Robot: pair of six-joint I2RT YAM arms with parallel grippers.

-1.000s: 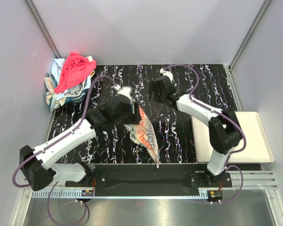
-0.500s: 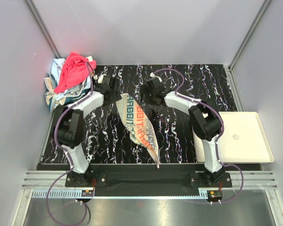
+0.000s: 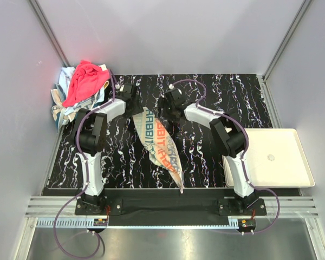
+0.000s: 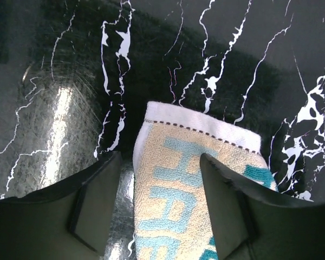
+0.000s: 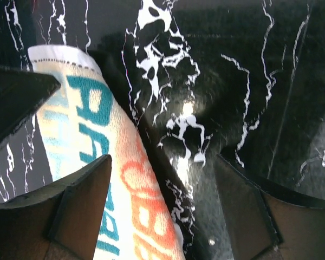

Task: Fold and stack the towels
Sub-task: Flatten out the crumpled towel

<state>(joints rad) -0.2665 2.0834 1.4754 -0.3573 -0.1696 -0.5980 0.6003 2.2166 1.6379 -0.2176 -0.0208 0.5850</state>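
Note:
A cream towel with teal and orange block letters (image 3: 160,146) lies folded into a long narrow strip, running diagonally from mid-table to the near edge. My left gripper (image 3: 133,103) hangs open low over its far end; in the left wrist view the towel (image 4: 179,179) lies between the spread fingers (image 4: 97,206). My right gripper (image 3: 169,106) is open just right of that same end, with the towel (image 5: 97,135) beside its left finger (image 5: 78,211) and bare table between the jaws. More towels, a pink-red one (image 3: 85,80) on top, are heaped at the far left corner.
A flat cream tray (image 3: 276,157) sits at the right edge of the black marbled table (image 3: 206,157). Grey walls close in the back and sides. The tip of my left gripper (image 5: 19,97) shows at the left of the right wrist view.
The towel's far end, hidden under my left gripper a second ago, now lies flat. The left gripper has shifted down and left; the right one has edged left toward the towel's end.

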